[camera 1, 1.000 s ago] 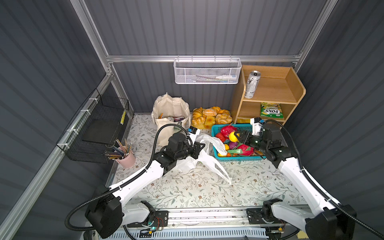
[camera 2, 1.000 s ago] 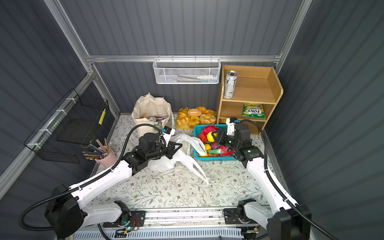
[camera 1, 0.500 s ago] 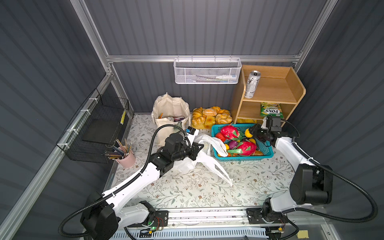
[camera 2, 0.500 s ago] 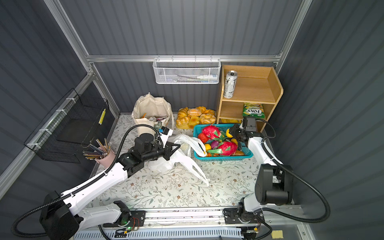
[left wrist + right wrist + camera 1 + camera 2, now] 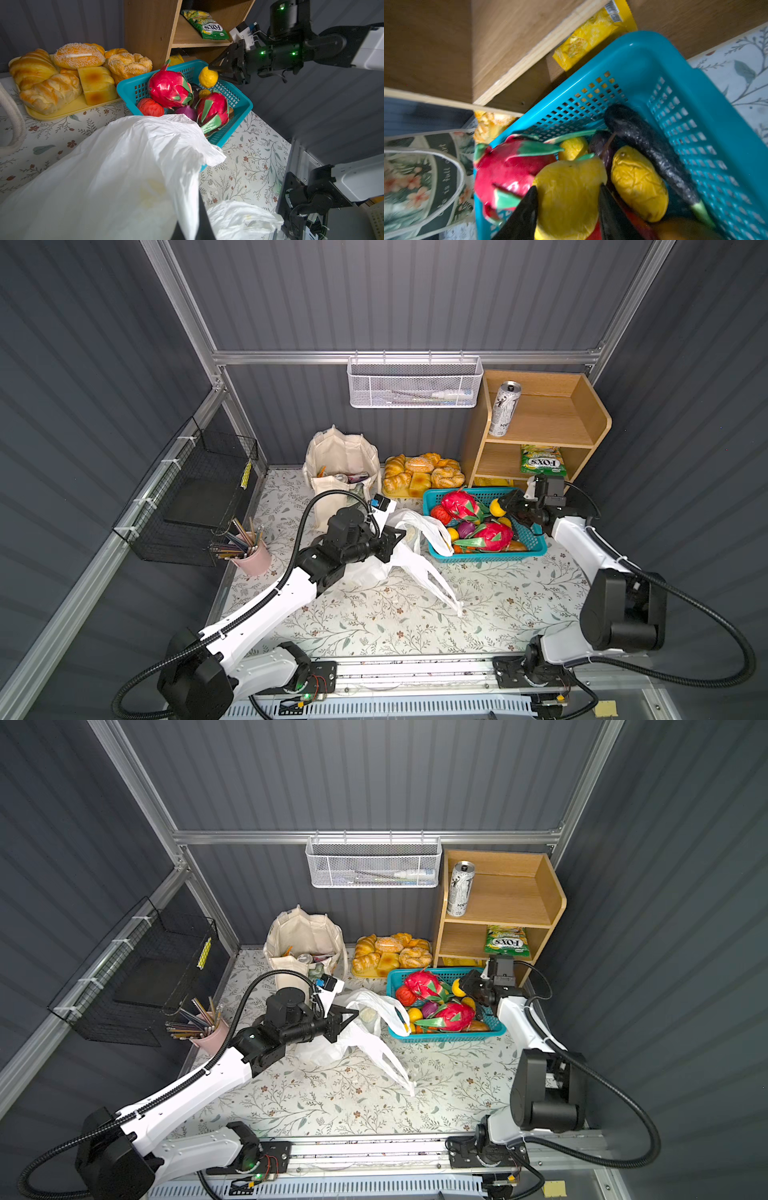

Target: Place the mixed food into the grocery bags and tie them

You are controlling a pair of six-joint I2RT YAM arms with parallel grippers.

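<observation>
My left gripper is shut on a fold of the white plastic grocery bag, holding its rim up beside the teal basket. My right gripper is shut on a yellow fruit, held just above the basket's back corner. The cream tote stands at the back with items inside. A silver can and a green FOX'S pouch sit on the wooden shelf. A yellow packet lies under it.
The basket holds two dragon fruits, an aubergine and other fruit. A yellow tray of bread sits behind it. A pink pencil cup and a black wire basket are at the left. A white mesh basket hangs on the back wall.
My right gripper has moved down from the middle of the basket to its back corner with the yellow fruit in it. The left gripper and bag have hardly moved.
</observation>
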